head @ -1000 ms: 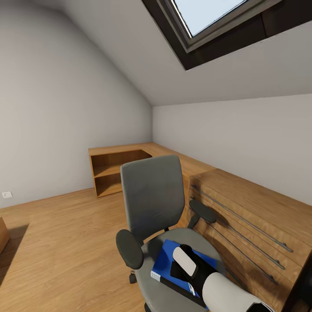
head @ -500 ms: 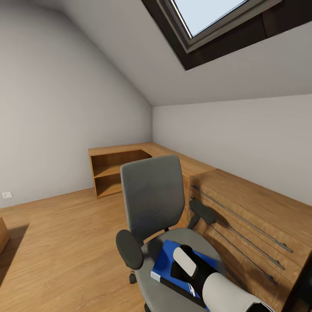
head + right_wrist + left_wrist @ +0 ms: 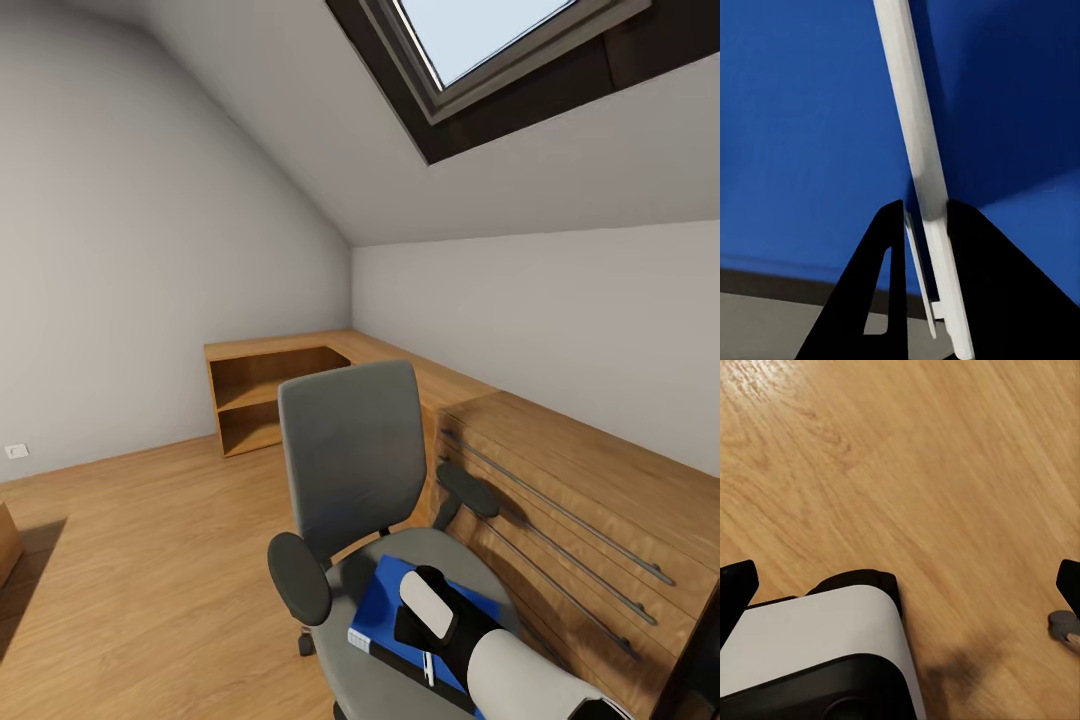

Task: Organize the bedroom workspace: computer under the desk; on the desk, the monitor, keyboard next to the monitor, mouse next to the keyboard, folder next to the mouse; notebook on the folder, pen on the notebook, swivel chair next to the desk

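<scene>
A wooden drawer unit [image 3: 570, 500] stands right of the chair [image 3: 350, 470], with an open shelf [image 3: 265, 395] far left on the wood floor [image 3: 150, 540]. Since the earlier frame, the pen [image 3: 916, 142] shows lower beside the right tool [image 3: 922, 225], which pinches it. The blue folder [image 3: 385, 600] lies on the chair seat; the left tool [image 3: 900, 585] is spread above the floor.
</scene>
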Motion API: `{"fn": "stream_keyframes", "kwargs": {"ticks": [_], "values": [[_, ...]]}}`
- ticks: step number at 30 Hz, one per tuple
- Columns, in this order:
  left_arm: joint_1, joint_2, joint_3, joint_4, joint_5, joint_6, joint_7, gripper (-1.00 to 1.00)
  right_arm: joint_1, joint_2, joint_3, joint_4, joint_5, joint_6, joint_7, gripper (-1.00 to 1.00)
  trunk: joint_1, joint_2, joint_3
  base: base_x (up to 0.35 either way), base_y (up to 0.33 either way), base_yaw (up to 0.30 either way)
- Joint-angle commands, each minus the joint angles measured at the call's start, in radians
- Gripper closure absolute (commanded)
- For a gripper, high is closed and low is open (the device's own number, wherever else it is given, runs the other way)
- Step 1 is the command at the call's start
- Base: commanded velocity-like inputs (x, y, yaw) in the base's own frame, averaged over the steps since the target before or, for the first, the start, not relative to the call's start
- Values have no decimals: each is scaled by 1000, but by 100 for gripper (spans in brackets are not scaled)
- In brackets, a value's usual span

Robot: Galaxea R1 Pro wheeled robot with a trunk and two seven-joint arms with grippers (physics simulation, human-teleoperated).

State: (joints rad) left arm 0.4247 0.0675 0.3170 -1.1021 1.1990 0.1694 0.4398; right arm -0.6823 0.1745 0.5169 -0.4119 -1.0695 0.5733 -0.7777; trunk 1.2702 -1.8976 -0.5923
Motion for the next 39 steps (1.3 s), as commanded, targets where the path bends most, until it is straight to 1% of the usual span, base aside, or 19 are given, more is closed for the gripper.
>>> {"fn": "stream_keyframes", "kwargs": {"ticks": [1,14,25,34,39], "values": [[0,0,1,-2,5,4,5,-100,0,0,2,-1,-17,-4,-5,100,0,0,-1,0,0,0],[0,0,-1,1,5,4,7,-100,0,0,2,-1,-17,-4,-5,100,0,0,-1,0,0,0],[0,-1,0,36,5,3,4,-100,-1,0,2,-2,-17,-4,-5,100,0,0,-1,0,0,0],[0,-3,0,40,4,3,3,-100,0,0,2,-12,-15,-7,-7,100,-34,63,27,0,0,0],[-1,-2,0,42,4,2,3,-100,2,0,2,-90,-14,-10,-11,100,-54,98,43,0,0,0]]}}
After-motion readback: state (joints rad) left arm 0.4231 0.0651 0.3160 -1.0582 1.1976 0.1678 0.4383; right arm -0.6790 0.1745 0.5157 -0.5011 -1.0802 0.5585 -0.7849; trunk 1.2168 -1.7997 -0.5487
